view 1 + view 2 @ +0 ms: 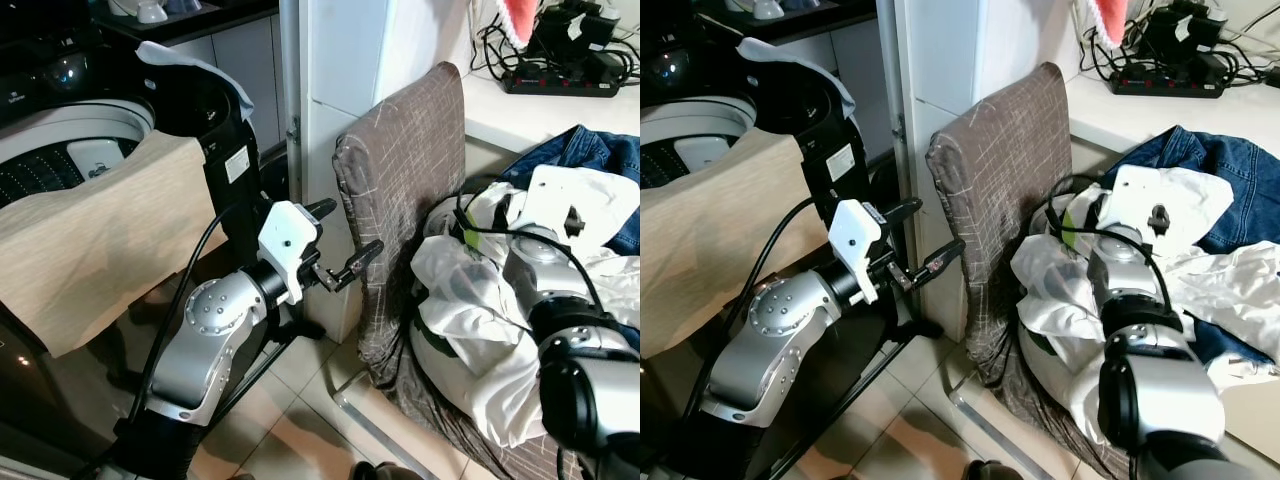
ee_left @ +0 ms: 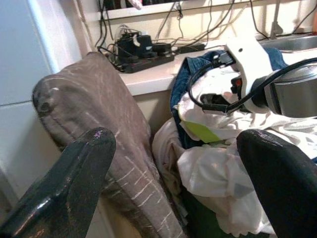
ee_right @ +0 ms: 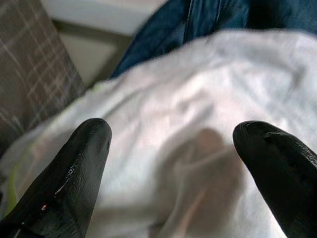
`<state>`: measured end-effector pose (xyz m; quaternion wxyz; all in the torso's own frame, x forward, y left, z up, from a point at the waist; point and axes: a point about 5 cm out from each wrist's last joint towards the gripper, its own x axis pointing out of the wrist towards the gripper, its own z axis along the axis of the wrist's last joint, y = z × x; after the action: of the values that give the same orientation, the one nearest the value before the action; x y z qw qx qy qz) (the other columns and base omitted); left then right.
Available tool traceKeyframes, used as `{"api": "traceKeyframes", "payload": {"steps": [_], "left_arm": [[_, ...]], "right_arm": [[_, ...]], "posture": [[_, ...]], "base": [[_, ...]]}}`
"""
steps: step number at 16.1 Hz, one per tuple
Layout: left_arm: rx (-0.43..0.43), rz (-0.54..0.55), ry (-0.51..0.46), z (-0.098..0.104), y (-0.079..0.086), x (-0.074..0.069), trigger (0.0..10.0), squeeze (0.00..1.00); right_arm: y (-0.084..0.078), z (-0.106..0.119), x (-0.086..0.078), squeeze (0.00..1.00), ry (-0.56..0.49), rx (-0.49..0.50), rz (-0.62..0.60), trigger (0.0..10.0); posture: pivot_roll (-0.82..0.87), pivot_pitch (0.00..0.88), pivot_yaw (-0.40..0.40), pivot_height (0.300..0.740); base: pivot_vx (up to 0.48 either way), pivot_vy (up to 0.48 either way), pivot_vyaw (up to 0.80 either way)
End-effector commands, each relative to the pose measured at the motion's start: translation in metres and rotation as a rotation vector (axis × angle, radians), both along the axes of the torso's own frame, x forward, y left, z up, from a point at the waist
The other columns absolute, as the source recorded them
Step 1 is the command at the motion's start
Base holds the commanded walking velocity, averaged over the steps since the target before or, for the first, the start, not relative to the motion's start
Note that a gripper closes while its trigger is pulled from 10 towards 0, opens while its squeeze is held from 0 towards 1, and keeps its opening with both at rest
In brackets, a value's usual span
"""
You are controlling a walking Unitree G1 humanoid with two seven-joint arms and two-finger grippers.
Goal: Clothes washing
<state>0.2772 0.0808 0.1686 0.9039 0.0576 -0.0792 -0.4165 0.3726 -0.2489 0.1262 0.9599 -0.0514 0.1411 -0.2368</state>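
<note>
From the head views the left gripper [image 1: 340,240] hangs with jaws apart beside the brown fabric-covered chair [image 1: 400,200], the right gripper just over the white garment [image 1: 470,300] heaped over blue jeans [image 1: 1200,160] against the counter [image 1: 1160,110], while the right wrist view shows its jaws apart over blurred white cloth.

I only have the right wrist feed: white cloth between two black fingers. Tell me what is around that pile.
Observer: The white clothes lie heaped on a chair, beside a brown fabric panel.
Operator: Report the left arm.
Observer: The left pincer is open in mid-air, before the panel, holding nothing.
Operator: Locate the washer.
Observer: The washing machine stands at the robot's left, a beige cloth draped over its front.
</note>
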Motion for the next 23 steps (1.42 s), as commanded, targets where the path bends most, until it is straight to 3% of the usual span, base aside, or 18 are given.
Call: {"api": "traceKeyframes", "payload": {"steps": [1, 4, 5, 7, 13, 14, 16, 19, 23], "left_arm": [[0.008, -0.012, -0.013, 0.003, -0.003, -0.002, 10.0, 0.00], [0.013, -0.013, -0.017, 0.003, -0.004, -0.002, 10.0, 0.00], [0.019, -0.010, -0.020, 0.003, -0.004, -0.002, 10.0, 0.00], [0.023, -0.006, -0.023, 0.003, -0.003, -0.003, 10.0, 0.00], [0.032, -0.007, -0.035, 0.005, -0.003, -0.002, 10.0, 0.00], [0.037, -0.008, -0.039, 0.006, -0.003, -0.002, 10.0, 0.00], [0.041, -0.009, -0.043, 0.006, -0.004, -0.002, 10.0, 0.00], [0.042, -0.003, -0.047, 0.006, -0.004, -0.001, 10.0, 0.00], [0.041, 0.000, -0.041, 0.004, -0.006, -0.002, 10.0, 0.00]], "right_arm": [[0.001, -0.002, 0.001, 0.00, 0.025, 0.036, 0.014, 10.0], [0.003, -0.011, -0.001, 0.00, 0.055, 0.093, 0.026, 10.0], [0.003, -0.024, -0.007, 0.00, 0.100, 0.177, 0.006, 10.0], [0.005, -0.037, -0.013, 0.00, 0.153, 0.221, -0.001, 10.0], [0.009, -0.052, -0.021, 0.00, 0.215, 0.249, 0.002, 10.0], [0.010, -0.050, -0.020, 0.00, 0.195, 0.250, 0.005, 0.0], [0.011, -0.044, -0.016, 0.00, 0.165, 0.217, 0.021, 0.0], [0.021, -0.020, -0.001, 0.00, 0.053, 0.024, 0.116, 0.0], [0.024, -0.036, -0.008, 0.00, 0.110, 0.153, 0.078, 0.0]], "posture": [[0.01, 0.024, -0.006, 0.740], [0.02, 0.024, -0.008, 0.740], [0.03, 0.023, -0.013, 0.740], [0.03, 0.023, -0.013, 0.740], [0.03, 0.008, -0.014, 0.740], [0.03, 0.005, -0.012, 0.740], [0.03, 0.004, -0.011, 0.740], [0.03, 0.008, -0.012, 0.740], [0.03, 0.016, -0.018, 0.740]], "base": [[0.000, 0.000, 0.00], [0.000, 0.000, 0.00], [0.000, 0.000, 0.00], [0.000, 0.000, 0.00], [0.000, 0.000, 0.00], [0.000, 0.000, 0.00], [0.000, 0.000, 0.00], [0.000, 0.000, 0.00], [0.000, 0.000, 0.00]]}}
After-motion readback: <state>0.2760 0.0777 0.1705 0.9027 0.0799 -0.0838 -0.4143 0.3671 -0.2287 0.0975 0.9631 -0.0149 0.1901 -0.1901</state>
